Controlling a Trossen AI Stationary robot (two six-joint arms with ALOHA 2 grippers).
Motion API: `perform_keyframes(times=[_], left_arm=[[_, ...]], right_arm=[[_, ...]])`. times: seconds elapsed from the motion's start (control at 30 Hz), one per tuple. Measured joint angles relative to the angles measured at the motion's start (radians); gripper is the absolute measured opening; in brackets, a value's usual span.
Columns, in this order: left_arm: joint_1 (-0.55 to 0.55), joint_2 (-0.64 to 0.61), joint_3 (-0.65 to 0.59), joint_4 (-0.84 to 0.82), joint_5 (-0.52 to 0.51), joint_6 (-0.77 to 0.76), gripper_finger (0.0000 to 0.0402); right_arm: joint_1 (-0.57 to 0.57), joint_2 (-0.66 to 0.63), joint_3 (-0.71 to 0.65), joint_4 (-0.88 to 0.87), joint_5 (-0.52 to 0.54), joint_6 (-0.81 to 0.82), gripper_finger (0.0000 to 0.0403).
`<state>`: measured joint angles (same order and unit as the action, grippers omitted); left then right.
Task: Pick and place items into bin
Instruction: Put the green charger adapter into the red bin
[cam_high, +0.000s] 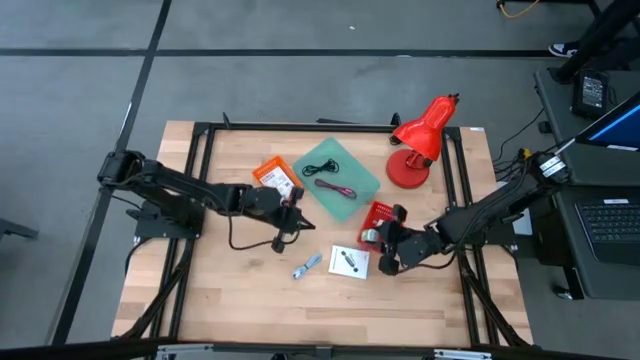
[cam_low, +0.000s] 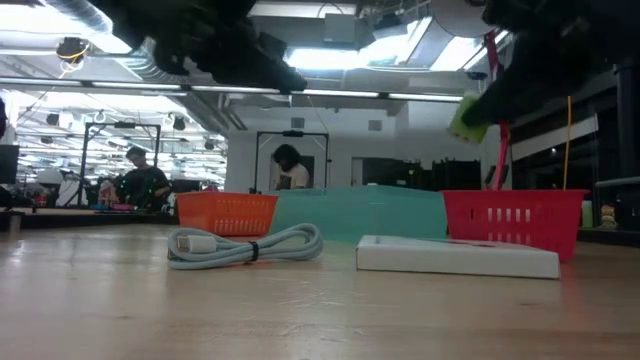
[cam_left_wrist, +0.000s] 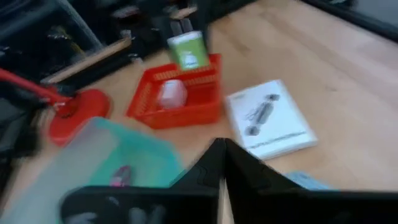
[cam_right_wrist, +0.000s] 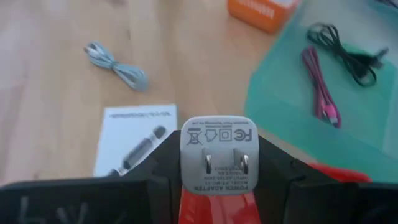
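Between the left gripper's (cam_high: 291, 221) closed, empty dark fingers and the teal translucent tray (cam_high: 310, 160): bare wood only. Inside that tray already: black coiled cable (cam_high: 323, 168) and maroon cable (cam_high: 336, 188). Beside it, a small orange mesh basket (cam_high: 272, 176) with white printed contents.

Just ahead of those fingers, loose on the tabletop: pale blue-grey bundled cable (cam_high: 307, 266) and flat white printed box (cam_high: 350, 261), both apparently awaiting collection.

Clamped between the right gripper's (cam_right_wrist: 217, 180) fingers: white two-prong power adapter (cam_right_wrist: 218, 153), held over the red mesh basket (cam_high: 381, 216), which has a pale item inside. Probably about halfway through, release into the basket pending.
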<state>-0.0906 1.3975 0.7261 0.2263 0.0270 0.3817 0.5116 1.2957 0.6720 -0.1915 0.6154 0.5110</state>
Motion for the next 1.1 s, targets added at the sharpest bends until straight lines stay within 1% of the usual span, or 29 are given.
perform_keyframes(times=[0.07, 0.2, 0.3, 0.43, 0.57, 0.77, 0.93, 1.1], left_arm=[[0.030, 0.000, 0.000, 0.001, 0.017, -0.004, 0.0003], [0.071, 0.000, 0.000, 0.002, 0.019, -0.024, 0.0003], [0.089, 0.000, 0.000, 0.002, 0.019, -0.025, 0.0003], [0.104, 0.000, 0.000, 0.002, 0.019, -0.027, 0.0003], [0.108, 0.000, 0.000, 0.001, 0.018, -0.027, 0.0003], [0.108, 0.000, 0.000, -0.019, 0.017, -0.027, 0.0003], [0.108, 0.001, 0.000, -0.021, 0.017, -0.027, 0.0003], [0.108, 0.001, 0.000, -0.021, 0.016, -0.028, 0.0003]], right_arm=[[-0.006, 0.000, 0.000, -0.034, 0.001, 0.038, 0.0121], [-0.020, 0.000, 0.002, -0.102, 0.001, 0.088, 0.0121], [-0.036, 0.000, 0.026, -0.181, 0.001, 0.137, 0.0121], [-0.053, 0.000, 0.058, -0.267, -0.030, 0.193, 0.0121], [-0.058, -0.001, 0.061, -0.269, -0.066, 0.215, 0.0121], [-0.058, 0.040, 0.061, -0.299, -0.068, 0.271, 0.0121], [-0.058, 0.087, 0.061, -0.305, -0.069, 0.271, 0.0123], [-0.058, 0.123, 0.061, -0.308, -0.069, 0.274, 0.0135]])
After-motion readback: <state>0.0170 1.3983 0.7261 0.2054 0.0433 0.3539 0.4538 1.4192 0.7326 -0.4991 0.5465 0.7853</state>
